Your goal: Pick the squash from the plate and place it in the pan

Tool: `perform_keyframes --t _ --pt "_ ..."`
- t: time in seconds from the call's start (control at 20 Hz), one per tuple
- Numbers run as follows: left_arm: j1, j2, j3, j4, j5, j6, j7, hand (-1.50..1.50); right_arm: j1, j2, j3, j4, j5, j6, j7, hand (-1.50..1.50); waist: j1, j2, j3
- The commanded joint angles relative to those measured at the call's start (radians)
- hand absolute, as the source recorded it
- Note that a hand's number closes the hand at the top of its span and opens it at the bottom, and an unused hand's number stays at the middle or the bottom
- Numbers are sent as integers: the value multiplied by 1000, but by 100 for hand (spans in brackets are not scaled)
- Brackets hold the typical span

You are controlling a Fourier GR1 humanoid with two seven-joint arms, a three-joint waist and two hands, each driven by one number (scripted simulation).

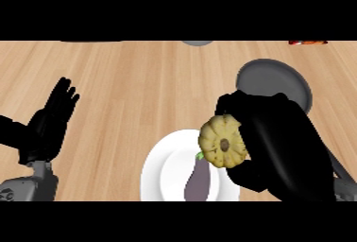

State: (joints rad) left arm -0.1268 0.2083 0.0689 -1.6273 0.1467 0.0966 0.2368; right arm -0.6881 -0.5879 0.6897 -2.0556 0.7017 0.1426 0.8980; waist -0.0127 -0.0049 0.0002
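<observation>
Nearby, right hand [272, 137] grips squash [223, 142] above plate [160, 165] with eggplant [199, 182]; pan [273, 80] beyond.

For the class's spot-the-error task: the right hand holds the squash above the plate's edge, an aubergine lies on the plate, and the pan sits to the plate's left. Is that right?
One detail is wrong. In the head view the pan sits up and to the right of the plate, not left. The rest stands: the right hand holds the squash above the plate's edge, and the aubergine lies on the plate.
</observation>
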Motion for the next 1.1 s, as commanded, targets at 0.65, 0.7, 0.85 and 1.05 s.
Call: perform_keyframes --t 0.65,0.7,0.85,1.05 --pt "-33 -27 -19 23 -14 -25 -1 0 106 -52 -511 602 -108 -246 -652 150 25 10 0" --pt "20 -21 -16 -72 -14 -7 51 0 116 -57 -537 614 -124 -236 -682 150 27 7 0" --pt "-31 -14 -3 2 -12 -25 15 0 103 -25 -554 845 -120 -314 -873 150 32 12 1" --pt "-37 -29 -22 -7 -33 -11 28 0 44 18 -565 1060 -123 -337 -1068 150 41 14 1"
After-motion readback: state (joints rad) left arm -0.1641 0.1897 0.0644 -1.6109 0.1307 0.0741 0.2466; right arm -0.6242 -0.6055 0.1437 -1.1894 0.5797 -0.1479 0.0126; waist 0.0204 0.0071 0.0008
